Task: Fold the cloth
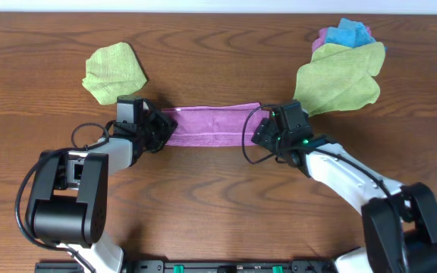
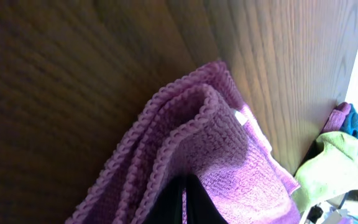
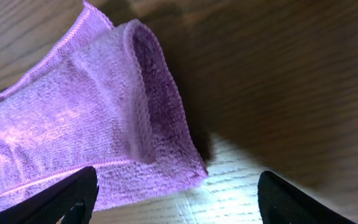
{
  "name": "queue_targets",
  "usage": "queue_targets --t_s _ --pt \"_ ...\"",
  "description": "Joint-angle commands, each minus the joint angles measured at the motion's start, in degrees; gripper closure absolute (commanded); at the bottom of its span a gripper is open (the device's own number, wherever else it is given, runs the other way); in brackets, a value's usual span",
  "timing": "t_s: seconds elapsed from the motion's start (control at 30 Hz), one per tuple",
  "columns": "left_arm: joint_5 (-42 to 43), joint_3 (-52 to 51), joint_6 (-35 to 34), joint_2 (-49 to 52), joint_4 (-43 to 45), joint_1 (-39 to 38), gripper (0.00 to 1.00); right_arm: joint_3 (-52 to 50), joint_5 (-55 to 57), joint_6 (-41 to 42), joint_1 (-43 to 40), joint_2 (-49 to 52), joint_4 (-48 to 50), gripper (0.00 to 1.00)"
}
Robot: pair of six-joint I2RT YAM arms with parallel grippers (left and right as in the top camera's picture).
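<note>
Because only the left tool [image 1: 156,129] is pinching the cloth [image 1: 207,126] — its tips are squeezed tight on the stacked edges at that end — a pull from that side could drag the whole strip along the tabletop [image 1: 218,197] and spoil the fold. The right tool [image 1: 262,130] hangs wide open at the other end and holds nothing, so nothing keeps that end down. If it closes in the wrong spot, it may grab only the top layer, or miss and bump the wood. The layers could also slide apart, since the cloth looks soft and fluffy.

The cloth is purple. It lies in the middle of the tabletop, between the two tools, as a long thin strip going from left to right. It looks folded over more than once. At the left end the stitched edges bunch up in wavy ridges. At the right end the top layer curls over in a round lip — the corner below it lies flat on the wood.
</note>
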Motion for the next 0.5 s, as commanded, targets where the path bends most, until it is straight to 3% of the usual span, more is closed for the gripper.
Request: queue_targets --t_s 0.0,0.27,0.47 --pt "-2.47 1.11 -0.07 0.90 -0.87 -0.24 0.94 0.61 -2.49 2.58 -0.31 2.54 0.94 0.18" --pt "-2.58 1.11 1.11 0.90 -3.43 -0.31 0.94 0.61 -4.55 3.67 -0.13 7.80 7.37 0.24" --pt "-2.78 1.11 1.11 0.90 -3.43 -0.28 0.94 0.61 -4.74 3.98 -0.15 10.01 11.39 0.45"
